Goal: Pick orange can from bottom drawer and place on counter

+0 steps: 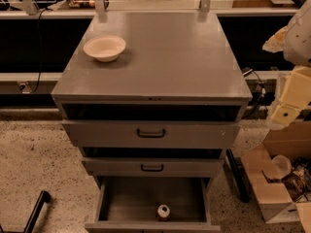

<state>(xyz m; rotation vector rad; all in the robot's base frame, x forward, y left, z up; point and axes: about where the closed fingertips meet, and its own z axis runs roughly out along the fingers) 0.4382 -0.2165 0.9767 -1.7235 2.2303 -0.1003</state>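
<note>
Counter (165, 57): bare right of bowl (104, 47).
Bottom drawer (109, 198): open; orange can (163, 211) by near wall.
Gripper (285, 114): right, off counter edge; grip unclear.

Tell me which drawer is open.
The bottom drawer, pulled out with the can inside; the upper two are shut. The gripper hangs at the right edge.

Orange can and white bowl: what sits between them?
Camera view: two handled drawers and a stretch of counter. The end effector hangs at far right.
</note>
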